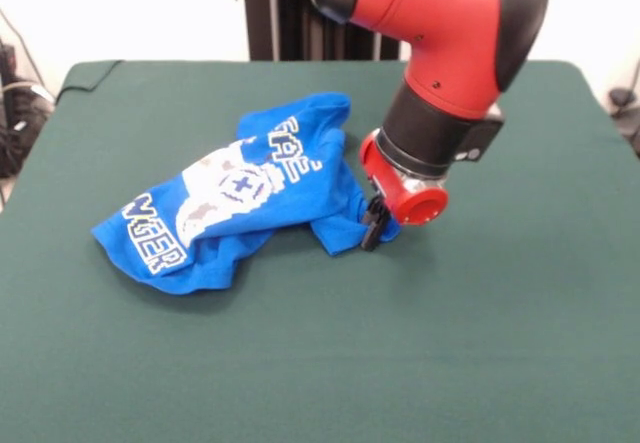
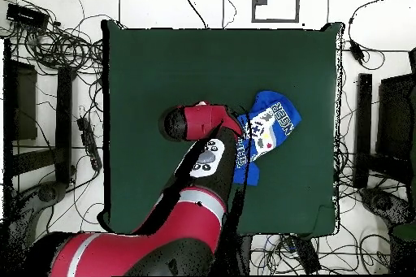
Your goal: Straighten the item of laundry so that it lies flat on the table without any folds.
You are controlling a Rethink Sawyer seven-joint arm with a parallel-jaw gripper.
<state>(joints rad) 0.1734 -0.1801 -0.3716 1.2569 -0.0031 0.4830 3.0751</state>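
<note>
Near the middle of the dark green felt table [image 1: 500, 363] | bright blue printed T-shirt [image 1: 235, 198] lies bunched, folded over itself | black gripper [image 1: 374, 225] at its edge nearest the arm, apparently pinching cloth to draw it flat; closure unclear

A robotics lab: a green-clothed table [image 2: 146, 87] stands amid tangled cables [image 2: 61, 46] on a pale floor (dark equipment racks [image 2: 20, 103] flank both sides).
</note>
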